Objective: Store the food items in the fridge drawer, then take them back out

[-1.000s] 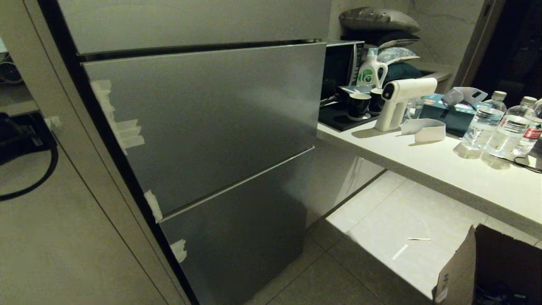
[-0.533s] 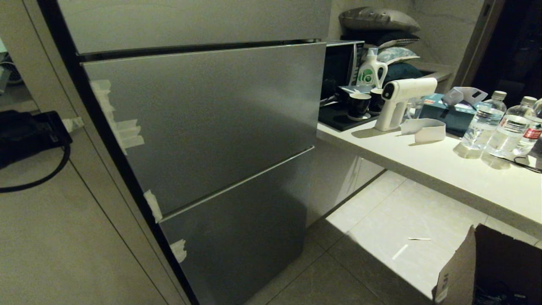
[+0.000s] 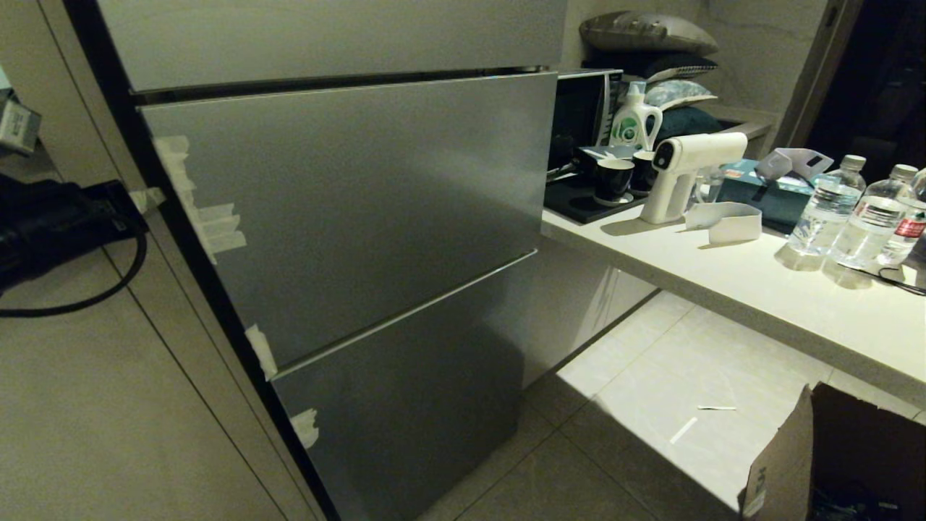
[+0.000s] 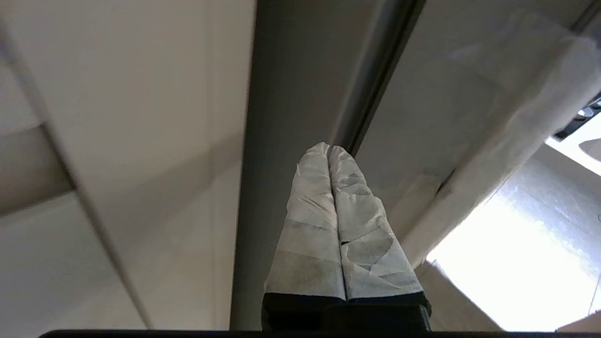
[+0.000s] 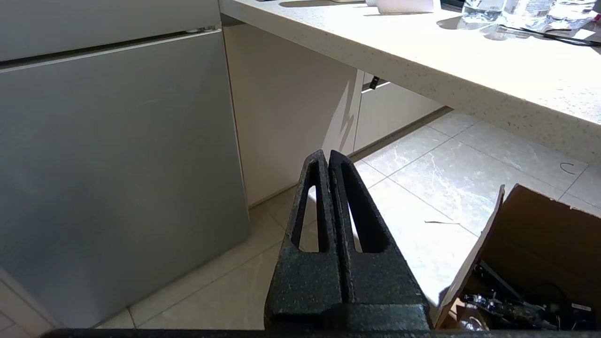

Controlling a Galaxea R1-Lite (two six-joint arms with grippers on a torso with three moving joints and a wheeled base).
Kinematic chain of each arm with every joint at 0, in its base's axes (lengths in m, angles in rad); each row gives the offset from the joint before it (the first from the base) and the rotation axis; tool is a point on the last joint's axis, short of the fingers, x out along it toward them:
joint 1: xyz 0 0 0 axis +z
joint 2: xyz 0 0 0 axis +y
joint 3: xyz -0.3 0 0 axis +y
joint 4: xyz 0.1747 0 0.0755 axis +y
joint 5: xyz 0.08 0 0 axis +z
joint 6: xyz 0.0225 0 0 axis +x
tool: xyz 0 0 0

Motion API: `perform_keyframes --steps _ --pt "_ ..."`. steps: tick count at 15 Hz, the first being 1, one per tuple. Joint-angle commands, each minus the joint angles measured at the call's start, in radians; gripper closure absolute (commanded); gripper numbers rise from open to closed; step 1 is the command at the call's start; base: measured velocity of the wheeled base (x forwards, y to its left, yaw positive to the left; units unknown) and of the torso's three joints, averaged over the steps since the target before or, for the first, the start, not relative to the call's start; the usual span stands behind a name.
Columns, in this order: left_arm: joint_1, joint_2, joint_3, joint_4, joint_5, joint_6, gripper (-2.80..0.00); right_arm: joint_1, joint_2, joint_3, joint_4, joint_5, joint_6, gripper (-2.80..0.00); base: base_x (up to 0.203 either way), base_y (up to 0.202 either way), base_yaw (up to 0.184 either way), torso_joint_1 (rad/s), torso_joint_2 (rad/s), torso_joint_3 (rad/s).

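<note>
The fridge is closed: its grey steel middle panel [image 3: 362, 202] and lower panel [image 3: 412, 391] sit flush. The fridge drawer and the food items are hidden. My left gripper [image 3: 152, 197] reaches in from the far left of the head view, and its tape-wrapped tips are right at the fridge's dark left edge. In the left wrist view the left gripper [image 4: 328, 149] is shut and empty, pointing at the dark seam [image 4: 375, 89] beside the panel. My right gripper [image 5: 327, 157] is shut on nothing, hanging low over the floor tiles, outside the head view.
Scraps of pale tape [image 3: 217, 228] mark the panels' left edge. A white counter [image 3: 759, 289] to the right carries water bottles [image 3: 825, 206], a white spray gun [image 3: 684, 174], dark cups [image 3: 613, 181] and a microwave [image 3: 582, 116]. An open cardboard box [image 3: 832, 456] stands on the floor at lower right.
My left gripper has moved rightward and slightly up, from beside the beige cabinet to the fridge's left edge. The right gripper and the fridge panels are as before.
</note>
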Motion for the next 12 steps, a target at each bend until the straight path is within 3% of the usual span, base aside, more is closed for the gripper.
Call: perform_keyframes --steps 1,6,12 --pt "-0.009 0.010 0.001 -0.007 0.006 -0.003 0.00 0.000 0.000 0.031 -0.001 0.000 0.000 0.00 0.000 0.000 0.000 0.000 0.00 0.000" --pt "-0.060 -0.001 0.014 -0.008 0.006 -0.003 0.00 0.000 0.000 0.031 -0.001 -0.001 0.000 0.00 0.000 0.000 0.000 0.000 0.00 0.000" --pt "-0.072 -0.008 0.029 -0.009 0.007 -0.005 0.00 0.000 0.000 0.031 -0.001 0.001 0.000 0.00 0.000 0.000 0.000 0.000 0.00 0.000"
